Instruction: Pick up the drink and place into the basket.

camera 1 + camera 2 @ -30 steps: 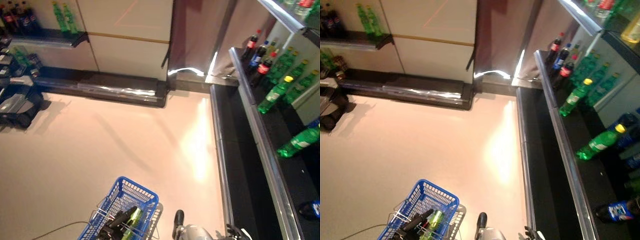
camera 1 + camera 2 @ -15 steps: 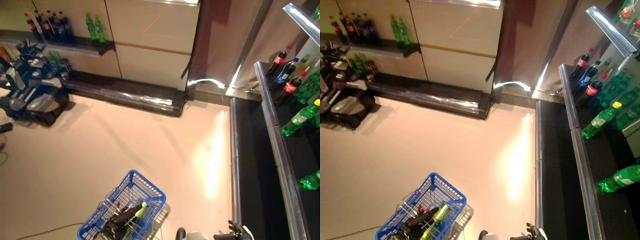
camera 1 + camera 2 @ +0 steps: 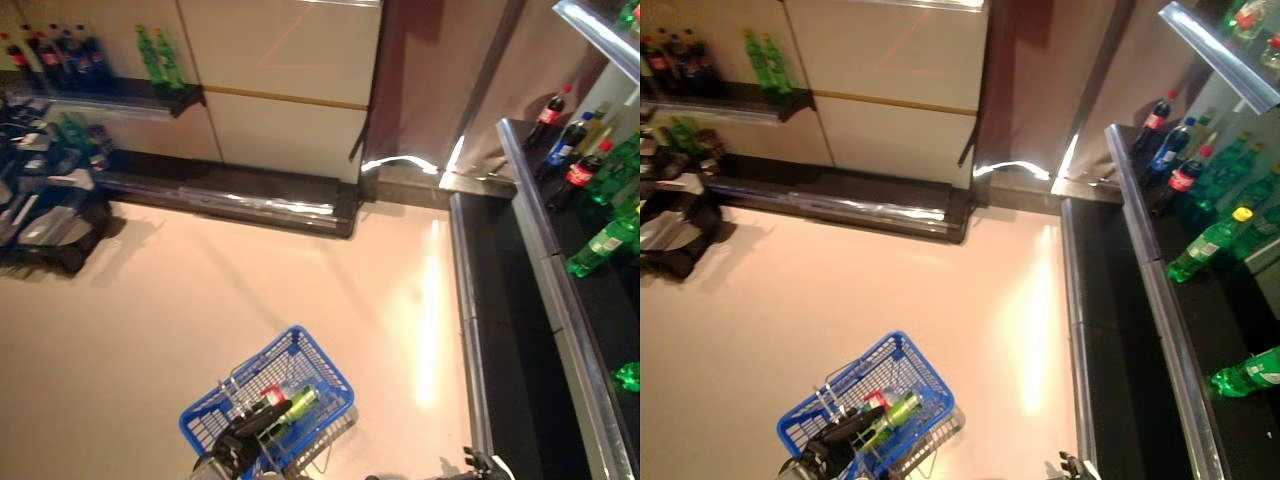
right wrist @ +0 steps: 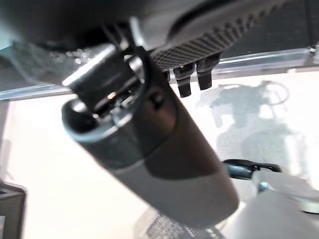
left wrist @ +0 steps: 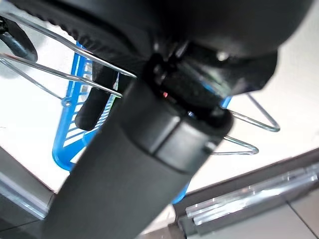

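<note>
Beside the shelf (image 3: pixel 1160 300), left hand (image 3: pixel 240 445) grips the basket (image 3: pixel 320 372) handle holding a drink (image 3: pixel 298 405).

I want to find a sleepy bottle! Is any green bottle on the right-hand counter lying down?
No, the green bottle nearest the robot, at the picture's right edge, stands upright on the dark counter, and the yellow-capped bottle farther along stands upright too.

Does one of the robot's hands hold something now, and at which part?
The left hand holds the blue basket by its wire handles. A green bottle lies inside. The right hand holds nothing visible.
</note>
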You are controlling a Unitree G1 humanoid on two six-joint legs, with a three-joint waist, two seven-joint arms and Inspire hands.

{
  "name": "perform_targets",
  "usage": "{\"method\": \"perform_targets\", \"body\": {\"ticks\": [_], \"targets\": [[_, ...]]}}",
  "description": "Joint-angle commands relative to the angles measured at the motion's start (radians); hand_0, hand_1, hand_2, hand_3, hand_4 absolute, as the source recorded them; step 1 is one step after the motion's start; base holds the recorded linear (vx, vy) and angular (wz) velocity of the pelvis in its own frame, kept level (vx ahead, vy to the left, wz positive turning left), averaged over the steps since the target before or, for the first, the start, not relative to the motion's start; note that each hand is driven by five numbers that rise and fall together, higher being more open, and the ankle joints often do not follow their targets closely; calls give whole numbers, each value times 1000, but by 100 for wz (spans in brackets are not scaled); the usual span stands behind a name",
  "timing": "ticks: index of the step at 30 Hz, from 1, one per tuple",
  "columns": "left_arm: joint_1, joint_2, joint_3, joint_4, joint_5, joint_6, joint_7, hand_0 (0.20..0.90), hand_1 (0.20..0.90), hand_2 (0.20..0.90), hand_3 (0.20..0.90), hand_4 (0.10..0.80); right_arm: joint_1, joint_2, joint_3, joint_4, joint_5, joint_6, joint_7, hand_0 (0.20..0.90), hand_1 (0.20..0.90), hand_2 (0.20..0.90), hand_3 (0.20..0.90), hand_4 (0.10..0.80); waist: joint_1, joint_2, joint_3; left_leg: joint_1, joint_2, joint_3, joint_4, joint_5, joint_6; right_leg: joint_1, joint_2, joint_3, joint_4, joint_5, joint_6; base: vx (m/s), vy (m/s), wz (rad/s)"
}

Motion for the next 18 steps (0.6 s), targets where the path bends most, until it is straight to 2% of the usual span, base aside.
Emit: {"method": "perform_targets", "body": {"ticks": [1,4,5,6,7,8,9,10,12,14,15,16,18], "targets": [[1,22,36,-87,-34,-65,-111,300,300,300,200,100,-31,-87,-19,5,-54,-2,2,900,900,900,900,800,76,59,-21,-183,37,-130,-44,88,-70,34,77,12,139,-100,-22,544,188,-36],[-18,38,42,-88,-21,-53,-122,300,300,300,200,100,-35,-71,1,0,-48,11,-7,900,900,900,900,800,109,27,-34,-170,-12,-154,-26,43,-27,44,34,0,160,-98,7,419,150,-35],[-26,43,41,-87,-10,-49,-125,300,300,300,200,100,-39,-61,2,0,-32,14,-18,900,900,900,900,800,119,15,-33,-166,-35,-160,-18,28,-9,42,14,-5,185,-80,27,372,158,-50],[-35,48,36,-91,2,-43,-124,300,300,300,200,100,-47,-48,2,-7,-11,16,-27,900,900,900,900,800,132,-3,-34,-161,-69,-167,-9,12,14,30,-22,-13,247,-20,63,364,178,-34],[-41,51,29,-96,9,-41,-127,300,300,300,200,100,-52,-43,6,-16,3,16,-32,900,900,900,900,800,136,-12,-34,-153,-87,-169,-8,3,27,12,-43,-12,297,16,81,387,236,-21],[-45,59,19,-98,12,-38,-131,300,300,300,200,100,-50,-39,0,-27,10,10,-34,900,900,900,900,800,132,-11,-34,-134,-108,-172,-14,-8,45,-27,-60,0,420,75,101,354,238,-18],[-47,63,10,-99,12,-39,-131,300,300,300,200,100,-46,-38,-8,-33,8,9,-32,900,900,900,900,800,126,-4,-37,-119,-116,-179,-19,-15,52,-68,-64,12,482,123,110,329,243,-11],[-48,66,3,-103,8,-40,-122,300,300,300,200,100,-41,-38,-13,-38,4,4,-27,900,900,900,900,800,122,6,-35,-101,-124,-187,-20,-28,62,-116,-91,17,574,166,115,294,187,4],[-51,73,-2,-116,-1,-36,-97,300,300,300,200,100,-35,-42,-15,-43,-6,-7,-8,900,900,900,900,800,110,22,-27,-58,-128,-190,-27,-45,70,-185,-128,3,603,190,109,309,98,5],[-69,78,-17,-127,-3,-25,-75,300,300,300,200,100,-44,-37,-2,-37,11,-15,1,900,900,900,900,800,94,30,-11,-8,-126,-188,-37,-53,59,-230,-105,-37,533,154,93,303,-52,-7],[-79,76,-30,-124,5,-26,-72,300,300,300,200,100,-53,-31,5,-27,28,-18,-2,900,900,900,900,800,83,26,-5,14,-128,-191,-44,-59,48,-247,-68,-70,415,139,89,236,-127,3],[-88,74,-38,-122,15,-23,-70,300,300,300,200,100,-53,-25,5,-18,38,-25,-6,900,900,900,900,800,77,25,-5,17,-129,-191,-44,-62,41,-261,-46,-86,347,129,84,251,-168,29],[-98,73,-49,-106,32,-25,-75,300,300,300,200,100,-47,-13,5,-10,48,-38,-12,900,900,900,900,800,52,9,-2,35,-147,-198,-44,-81,26,-274,-12,-106,166,164,90,239,-151,37]]}}
